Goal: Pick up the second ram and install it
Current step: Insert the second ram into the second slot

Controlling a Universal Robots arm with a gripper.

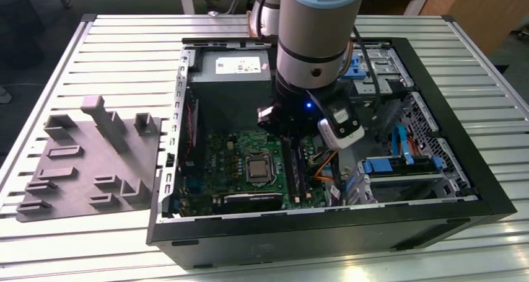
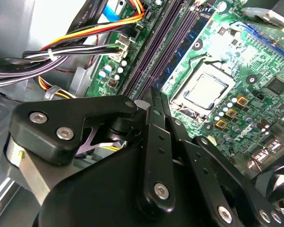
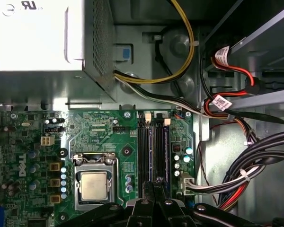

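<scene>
My gripper (image 1: 287, 136) reaches down into the open computer case (image 1: 463, 139), over the memory slots of the green motherboard (image 1: 223, 158). In both wrist views its black fingers (image 3: 154, 189) (image 2: 154, 109) are pressed together, tips at the near end of the slots. A thin dark stick with small chips, the second ram (image 3: 155, 142) (image 2: 168, 40), stands in a slot in line with the fingertips. I cannot tell whether the tips touch it. Another stick (image 3: 163, 146) sits in the slot beside it.
The processor (image 3: 93, 185) lies beside the slots. The grey power supply (image 1: 231, 77) stands at the case's far end. Bundled cables (image 3: 255, 165) and a drive cage (image 1: 405, 170) crowd the exterior view's right. A grey foam fixture (image 1: 87, 164) lies on the table at its left.
</scene>
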